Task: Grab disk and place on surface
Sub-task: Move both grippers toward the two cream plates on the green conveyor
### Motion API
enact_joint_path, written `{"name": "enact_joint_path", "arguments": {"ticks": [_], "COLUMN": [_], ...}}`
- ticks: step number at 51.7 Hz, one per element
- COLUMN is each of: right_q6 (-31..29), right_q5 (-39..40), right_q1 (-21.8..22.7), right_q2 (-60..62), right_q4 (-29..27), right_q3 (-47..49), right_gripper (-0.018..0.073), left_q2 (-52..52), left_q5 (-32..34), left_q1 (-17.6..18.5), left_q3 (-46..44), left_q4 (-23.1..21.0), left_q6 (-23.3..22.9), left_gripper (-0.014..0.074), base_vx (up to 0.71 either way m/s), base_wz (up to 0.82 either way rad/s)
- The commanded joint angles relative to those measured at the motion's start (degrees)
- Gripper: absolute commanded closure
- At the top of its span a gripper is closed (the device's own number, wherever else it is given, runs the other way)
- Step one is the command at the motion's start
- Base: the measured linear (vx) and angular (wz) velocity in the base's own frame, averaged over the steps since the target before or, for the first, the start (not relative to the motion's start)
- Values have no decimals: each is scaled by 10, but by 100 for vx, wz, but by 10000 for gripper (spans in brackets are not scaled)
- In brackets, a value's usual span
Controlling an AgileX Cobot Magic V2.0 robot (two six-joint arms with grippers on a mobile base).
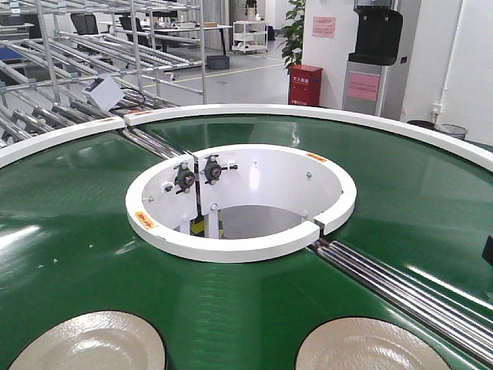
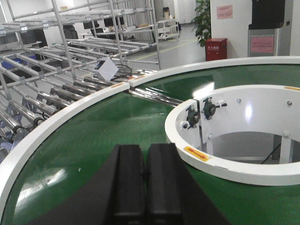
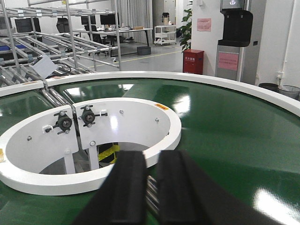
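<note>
Starting with the exterior front-facing view, we find the green conveyor belt [image 1: 69,231] curving around a white inner ring [image 1: 231,248], with steel rollers [image 1: 400,297] crossing it at a seam. Two pale disks lie flat on the belt at the bottom edge, each cut off by the frame: one disk [image 1: 88,343] at lower left, a second disk [image 1: 366,347] at lower right, well apart. Lying nearest the robot, they seem to us within reach of either arm. Only the dark tip of a gripper shows here, at the right edge, and nothing touches either disk.

In the left wrist-mounted view, the left gripper [image 2: 145,150] hangs above the belt with its two black fingers [image 2: 129,183] pressed together and nothing between them, pointing out toward the ring. No disk appears, so we judge the arm is looking past the disks rather than down at one.

In the right wrist-mounted view, the right gripper [image 3: 151,157] is held much the same way, but its jaws stand slightly parted: the rollers show through the narrow gap, and it holds nothing. Here too no disk is in sight.

The table surface meant to receive the disk shows in none of the views. We judge the task not yet begun: a gripper must first tilt down, spread wider and close on a disk's rim.
</note>
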State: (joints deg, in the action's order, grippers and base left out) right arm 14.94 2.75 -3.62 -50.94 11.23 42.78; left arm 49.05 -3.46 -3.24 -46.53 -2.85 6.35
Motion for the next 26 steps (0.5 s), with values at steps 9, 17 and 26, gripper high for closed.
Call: {"name": "enact_joint_path", "arguments": {"ticks": [9,17,26], "right_q6": [-2,-2,1], "right_q5": [51,50,39], "right_q1": [0,0,0], "right_q2": [5,5,5], "right_q4": [6,6,-5], "right_q3": [19,19,19], "right_gripper": [-113,-167,-131], "left_q2": [9,9,10], "left_q5": [35,31,-32], "left_q1": [5,5,5], "left_q3": [-22,-22,-27], "left_q4": [-7,-8,-7], "left_q6": [0,-8,-37], "left_gripper": [141,88,95], "base_vx": [0,0,0], "base_wz": [0,0,0]}}
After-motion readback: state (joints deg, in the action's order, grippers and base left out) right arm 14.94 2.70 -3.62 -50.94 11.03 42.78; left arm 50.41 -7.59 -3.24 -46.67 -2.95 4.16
